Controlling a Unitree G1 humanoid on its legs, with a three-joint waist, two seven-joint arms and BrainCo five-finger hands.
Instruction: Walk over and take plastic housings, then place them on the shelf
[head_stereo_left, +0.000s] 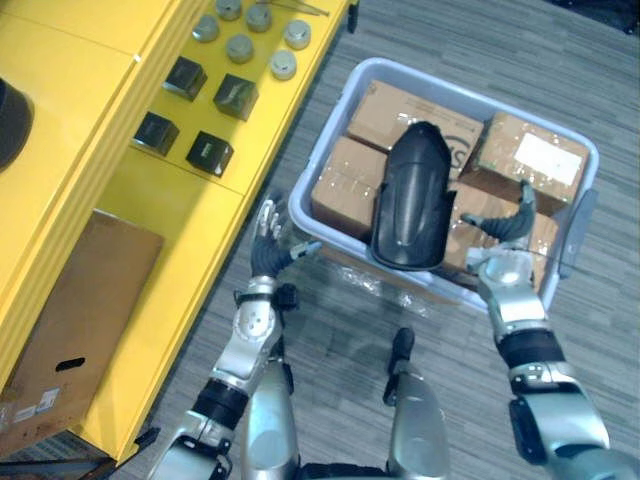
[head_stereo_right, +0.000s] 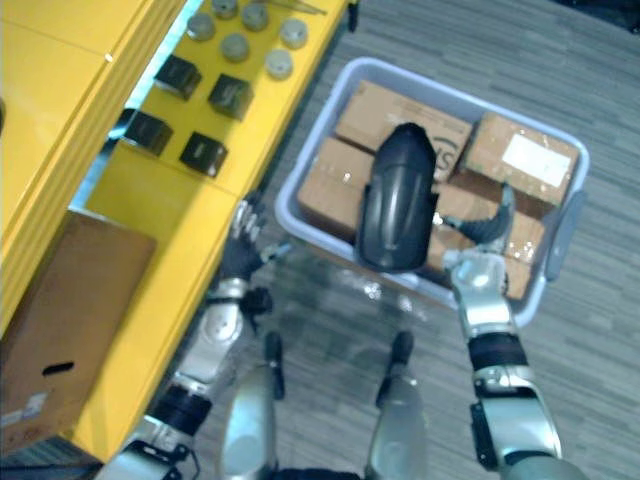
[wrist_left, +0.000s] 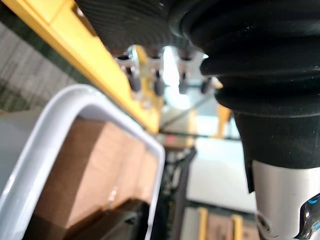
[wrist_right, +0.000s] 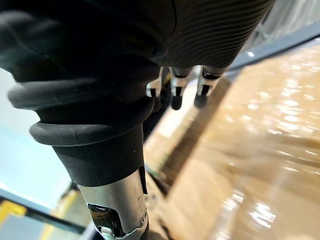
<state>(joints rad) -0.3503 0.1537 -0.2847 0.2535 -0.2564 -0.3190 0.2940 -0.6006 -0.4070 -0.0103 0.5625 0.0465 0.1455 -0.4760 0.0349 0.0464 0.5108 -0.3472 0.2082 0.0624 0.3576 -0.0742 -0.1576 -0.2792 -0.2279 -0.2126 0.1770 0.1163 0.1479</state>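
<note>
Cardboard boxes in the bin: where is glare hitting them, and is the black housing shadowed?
Right wrist view: strong glare streaks the cardboard boxes past the right hand. Left eye view: small highlights on the boxes; the black housing has a soft sheen, unshadowed. Left wrist view: bright backlight behind the left hand.

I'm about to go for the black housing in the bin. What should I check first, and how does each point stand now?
1. Black curved plastic housing accessible: ok, it lies on top of the brown cardboard boxes in the pale grey plastic bin.
2. Right hand ready: ok, open over the boxes beside the housing.
3. Left hand free: ok, open and holding nothing at the bin's near corner.
4. Grip on the housing: not ok, neither hand holds it.
5. Room on the yellow shelf: ok, there is a bare patch between the small black boxes and the flat cardboard sheet.
6. Housing free underneath: cannot tell.
</note>
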